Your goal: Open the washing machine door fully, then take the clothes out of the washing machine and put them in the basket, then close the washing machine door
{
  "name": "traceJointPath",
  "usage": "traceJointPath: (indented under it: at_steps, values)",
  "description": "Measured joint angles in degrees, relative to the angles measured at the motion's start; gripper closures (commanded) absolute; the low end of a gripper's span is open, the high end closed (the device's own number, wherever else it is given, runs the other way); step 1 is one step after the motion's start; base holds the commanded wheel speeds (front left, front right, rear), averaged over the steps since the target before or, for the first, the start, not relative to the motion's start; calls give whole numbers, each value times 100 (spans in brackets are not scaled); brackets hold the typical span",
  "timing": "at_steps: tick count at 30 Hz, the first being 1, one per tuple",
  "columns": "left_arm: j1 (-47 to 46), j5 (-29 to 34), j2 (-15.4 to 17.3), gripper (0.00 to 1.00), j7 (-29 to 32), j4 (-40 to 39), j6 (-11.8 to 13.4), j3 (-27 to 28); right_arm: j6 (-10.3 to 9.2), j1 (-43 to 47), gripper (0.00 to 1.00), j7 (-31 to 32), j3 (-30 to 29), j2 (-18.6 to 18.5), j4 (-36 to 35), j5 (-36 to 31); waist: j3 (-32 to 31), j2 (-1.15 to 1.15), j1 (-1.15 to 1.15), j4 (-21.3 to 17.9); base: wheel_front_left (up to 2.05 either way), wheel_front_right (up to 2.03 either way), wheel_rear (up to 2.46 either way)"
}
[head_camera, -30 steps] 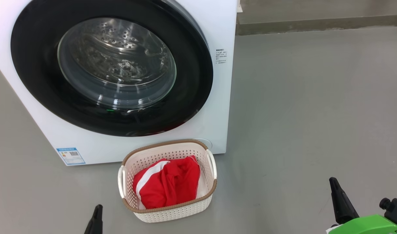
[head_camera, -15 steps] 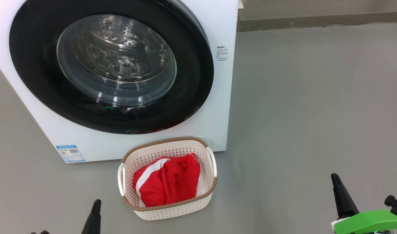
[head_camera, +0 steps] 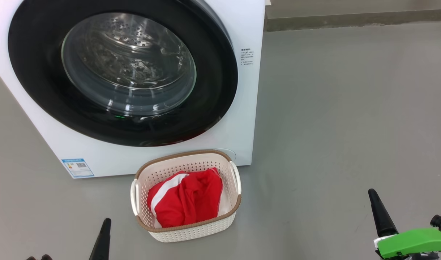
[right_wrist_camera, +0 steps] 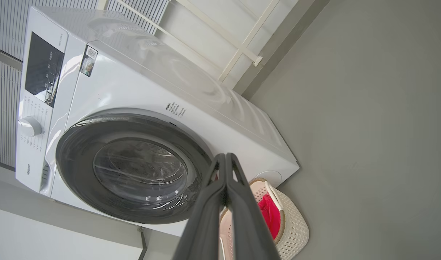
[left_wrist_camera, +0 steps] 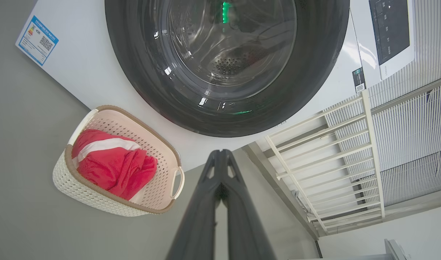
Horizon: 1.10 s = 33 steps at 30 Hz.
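A bare grey floor (head_camera: 343, 108) is seen spreading smooth and uncluttered to the right of the washing machine (head_camera: 247, 108), as far as a darker skirting band (head_camera: 350, 18) along the far wall. White slatted railing (left_wrist_camera: 329, 144) is made out behind the machine in the left wrist view.

The washing machine door (head_camera: 213, 72) is pictured shut, its glossy black rim lying flush against the white front, and the perforated steel drum is glimpsed through the bulging window. A blue label (head_camera: 77, 168) is fixed at the lower left corner of the front, and a dark control panel (right_wrist_camera: 43, 72) is set into the top.

The basket (head_camera: 191, 233) is placed on the floor just in front of the machine's lower right corner, its far rim close under the door's edge. The clothes (head_camera: 186, 202), red with a white stripe, are heaped inside it, below the brown rim.

The left claw (left_wrist_camera: 221, 153) is held closed and empty, fingers pressed together, near and left of the basket. The right claw (right_wrist_camera: 226, 157), likewise closed on nothing, is kept well apart over the open floor at the near right, beside a green fitting (head_camera: 412, 242) on its arm.
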Motion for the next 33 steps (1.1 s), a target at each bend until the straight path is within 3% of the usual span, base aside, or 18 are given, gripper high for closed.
traceJointPath:
  at_steps: [33]
  values:
    - [-385, -2124, 1, 100, 525, 180, 0, 111, -2, -357, 100, 537, -65, -44, 69, 2098, 149, 0, 0, 22, 0, 0, 0]
